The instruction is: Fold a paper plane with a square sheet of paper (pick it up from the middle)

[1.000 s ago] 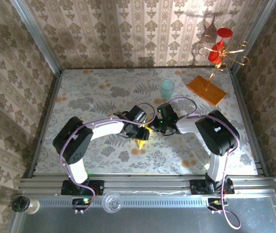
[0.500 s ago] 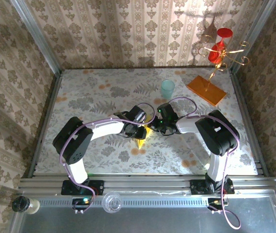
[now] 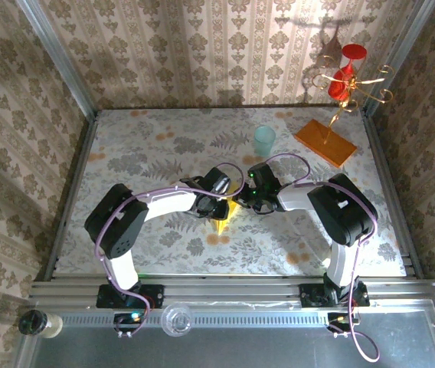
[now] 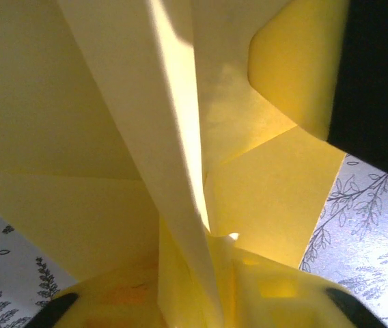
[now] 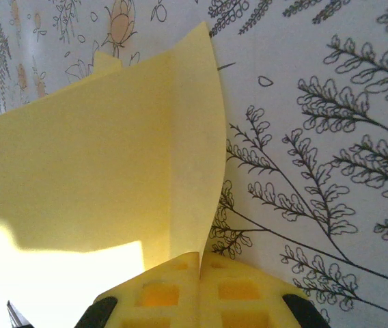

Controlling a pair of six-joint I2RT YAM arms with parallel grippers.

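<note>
Working a partly folded yellow paper sheet (image 3: 224, 218) at mid-table from both sides: closing from the left with the left gripper (image 3: 223, 201), pinching from the right with the right gripper (image 3: 250, 197), almost nose to nose. From the left wrist, still closing around a raised crease running down between yellow pads (image 4: 276, 295), flaps fanning upward on either side. From the right wrist, squeezed together on the sheet's edge, pads (image 5: 158, 296) meeting with paper between, floral table (image 5: 330, 137) to the right. Pointing one sharp paper corner toward the near edge. Standing well apart, far right: pale teal cup (image 3: 264, 140), orange slab (image 3: 321, 144) beside it.
</note>
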